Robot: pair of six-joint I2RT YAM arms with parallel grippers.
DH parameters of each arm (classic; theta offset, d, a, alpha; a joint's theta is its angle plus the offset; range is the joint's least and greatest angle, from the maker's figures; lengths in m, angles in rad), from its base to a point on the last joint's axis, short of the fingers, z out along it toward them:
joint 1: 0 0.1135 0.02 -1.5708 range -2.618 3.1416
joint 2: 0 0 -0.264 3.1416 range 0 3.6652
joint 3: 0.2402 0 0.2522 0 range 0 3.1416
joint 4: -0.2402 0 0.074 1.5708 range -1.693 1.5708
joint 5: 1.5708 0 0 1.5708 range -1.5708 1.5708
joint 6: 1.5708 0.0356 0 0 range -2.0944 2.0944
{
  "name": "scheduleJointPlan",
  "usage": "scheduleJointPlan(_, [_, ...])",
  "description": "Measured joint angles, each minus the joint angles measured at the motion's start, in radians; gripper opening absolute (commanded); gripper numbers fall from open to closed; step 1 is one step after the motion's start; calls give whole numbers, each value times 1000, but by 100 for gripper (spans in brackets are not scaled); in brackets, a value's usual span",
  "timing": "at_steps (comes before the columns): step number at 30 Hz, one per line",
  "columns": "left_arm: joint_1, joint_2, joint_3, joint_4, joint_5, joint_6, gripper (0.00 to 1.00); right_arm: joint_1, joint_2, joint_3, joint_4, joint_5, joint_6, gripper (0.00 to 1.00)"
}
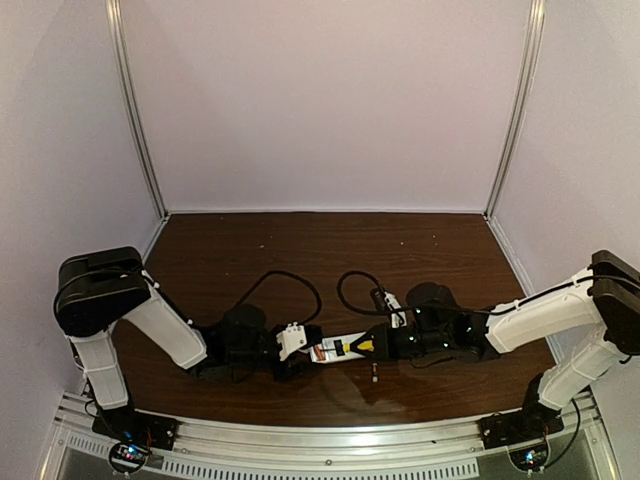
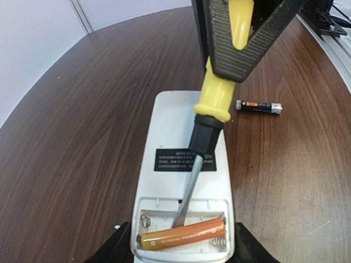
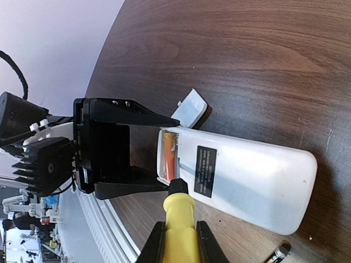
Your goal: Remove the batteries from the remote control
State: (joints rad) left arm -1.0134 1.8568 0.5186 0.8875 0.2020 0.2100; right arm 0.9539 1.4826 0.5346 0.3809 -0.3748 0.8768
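Arm bases: two, bolted to a metal rail (image 1: pixel 330 440) at near edge of bench (image 1: pixel 250 250). Left arm reaches in from left, right arm from right, and they meet mid-bench.
Dark battery (image 2: pixel 259 107): out of the remote, lying flat on bench, pale ends. Near remote's long side on the side twd the bases, not touching it.
Remote control (image 2: pixel 184 137): white bar lying flat btwn the two hands, back side up, black label mid-body. Battery bay at the left-hand end is open.
Orange-red battery (image 2: pixel 182 234): inside the bay, lying crosswise in the slot nearest the remote's end. A wire spring shows in the slot beside it.
Left hand (image 3: pixel 162 153): black fingers pressed against both long sides of remote control at bay end, pinching it.
Screwdriver (image 2: pixel 214 98): yellow handle, black collar, bare metal shaft. Shaft slants down into bay, tip at the orange-red battery's long side.
Right hand (image 3: pixel 181 244): clamped tight on the yellow handle, one finger each side.
Cover piece (image 3: pixel 191 108): small white square, flat on bench just beside remote's bay-end corner, opposite side from dark battery.
Cables (image 1: pixel 295 285): two black loops arching off the arms' wrists, above bench.
Walls (image 1: pixel 330 100): pale panels closing in bench at back and both sides.
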Motion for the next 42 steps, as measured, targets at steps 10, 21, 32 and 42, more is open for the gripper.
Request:
scheduleJointPlan(10, [0, 0, 0, 2, -3, 0, 0, 4, -39, 135, -282, 27, -129, 0])
scheduleJointPlan(21, [-1, 0, 0, 2, 5, 0, 0, 32, -39, 240, -474, 61, -185, 0])
scheduleJointPlan(32, [-2, 0, 0, 1, 14, 0, 0, 56, -57, 295, -596, 88, -189, 0])
scheduleJointPlan(42, [-2, 0, 0, -31, 21, 0, 0, 90, -16, 335, -632, 111, -188, 0])
